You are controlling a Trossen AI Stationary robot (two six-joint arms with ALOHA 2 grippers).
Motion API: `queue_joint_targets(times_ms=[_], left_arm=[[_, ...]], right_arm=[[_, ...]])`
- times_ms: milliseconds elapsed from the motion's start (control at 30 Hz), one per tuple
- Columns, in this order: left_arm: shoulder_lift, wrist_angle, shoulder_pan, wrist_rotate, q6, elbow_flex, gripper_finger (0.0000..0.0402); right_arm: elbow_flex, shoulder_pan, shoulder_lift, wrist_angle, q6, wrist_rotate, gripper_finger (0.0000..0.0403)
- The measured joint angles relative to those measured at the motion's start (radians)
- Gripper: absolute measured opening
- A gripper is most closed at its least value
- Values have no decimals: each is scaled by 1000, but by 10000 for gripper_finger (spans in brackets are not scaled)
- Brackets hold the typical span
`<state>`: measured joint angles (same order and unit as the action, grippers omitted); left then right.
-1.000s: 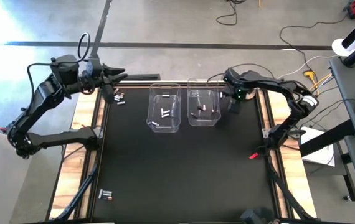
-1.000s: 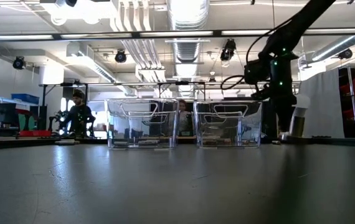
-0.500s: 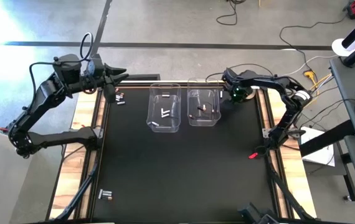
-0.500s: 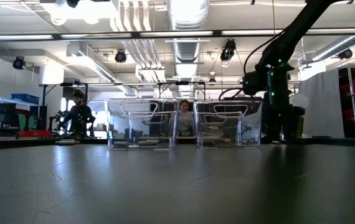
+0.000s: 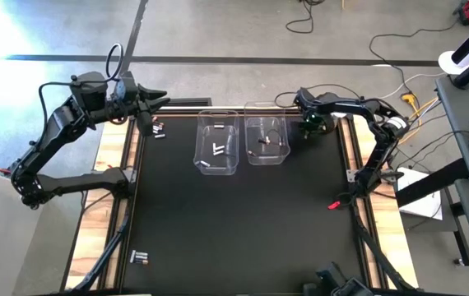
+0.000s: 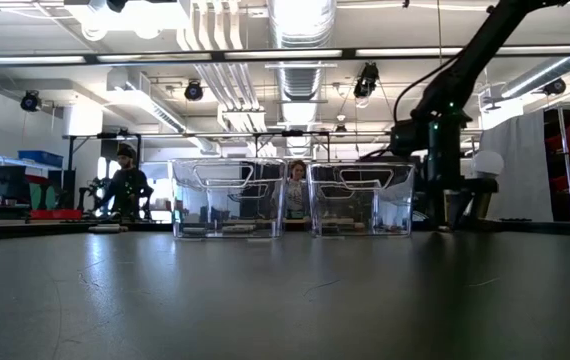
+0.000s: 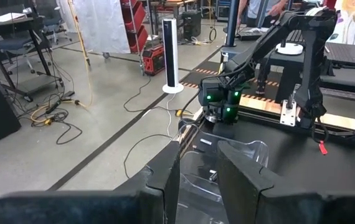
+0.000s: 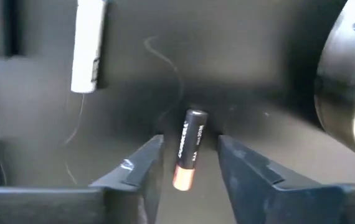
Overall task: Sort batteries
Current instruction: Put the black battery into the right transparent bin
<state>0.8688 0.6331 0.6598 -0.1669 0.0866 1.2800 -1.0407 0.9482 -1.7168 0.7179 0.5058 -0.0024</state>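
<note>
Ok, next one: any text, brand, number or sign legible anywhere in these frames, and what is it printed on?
One brand can be read.
Dark battery between the right gripper fingers: white print along its side reads "DURACELL".
White battery lying on the mat beyond it: dark marks, illegible.
Clear bins, arms and room: no legible text.

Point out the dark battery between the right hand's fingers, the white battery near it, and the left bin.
dark battery (image 8: 188, 149), right wrist view, mid-body.
white battery (image 8: 88, 46), right wrist view, mid-body.
left bin (image 5: 199, 146), high view, left wall.
</note>
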Motion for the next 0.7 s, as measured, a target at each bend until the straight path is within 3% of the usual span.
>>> queue_joint_targets(times_ms=[367, 700], left_arm=[[0, 5, 0, 0, 25, 0, 83], [0, 14, 0, 0, 26, 0, 83]], right_arm=[[48, 1, 5, -36, 90, 13, 44], [50, -1, 3, -39, 113, 8, 37]])
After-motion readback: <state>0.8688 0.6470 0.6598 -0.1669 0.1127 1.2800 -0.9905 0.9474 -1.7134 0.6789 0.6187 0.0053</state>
